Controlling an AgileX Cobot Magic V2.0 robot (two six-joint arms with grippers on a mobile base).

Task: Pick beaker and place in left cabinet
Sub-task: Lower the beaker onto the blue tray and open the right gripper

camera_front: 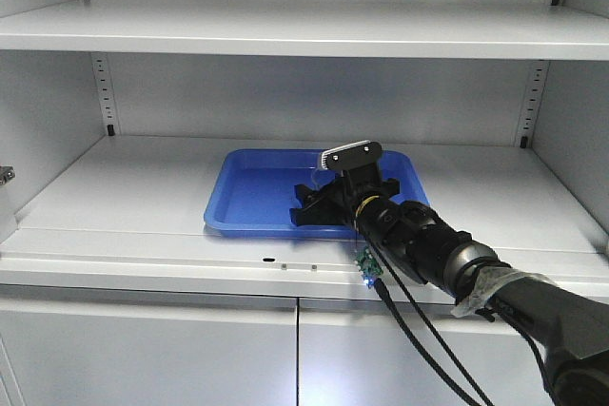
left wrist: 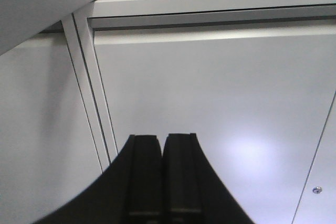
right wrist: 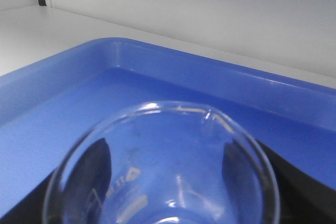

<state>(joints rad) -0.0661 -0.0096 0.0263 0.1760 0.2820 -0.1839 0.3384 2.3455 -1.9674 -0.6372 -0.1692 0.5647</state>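
Clear glass filled the lower part of the right wrist view: the beaker [right wrist: 163, 171] sat between dark finger pads [right wrist: 100, 163] that showed through its wall on either side, its thin rim and small pouring lip turned up toward the lens. The right gripper [camera_front: 328, 204] was clamped on it, by the look of those pads pressed at both flanks, though from the front the glass itself was partly hidden behind the wrist and camera housing.

Taking the blue tray [camera_front: 249, 199] as the marker, the beaker hung over the tray's floor, toward its near right part, inside the raised rim. I could not tell whether its base was touching the tray or was just above it. My guess was that the tray was the chosen resting spot, since its lip would stop a round glass from sliding off the shelf.

The tray lay on the middle shelf of the left cabinet [camera_front: 124, 183], a pale grey unit with slotted rails behind the tray and double doors below it. The right arm reached in from the near right of the tray, low and angled.

The left gripper [left wrist: 163, 182] was well below the tray, its black jaws pressed together with nothing between them, facing a lower door; it looked parked out of the way.
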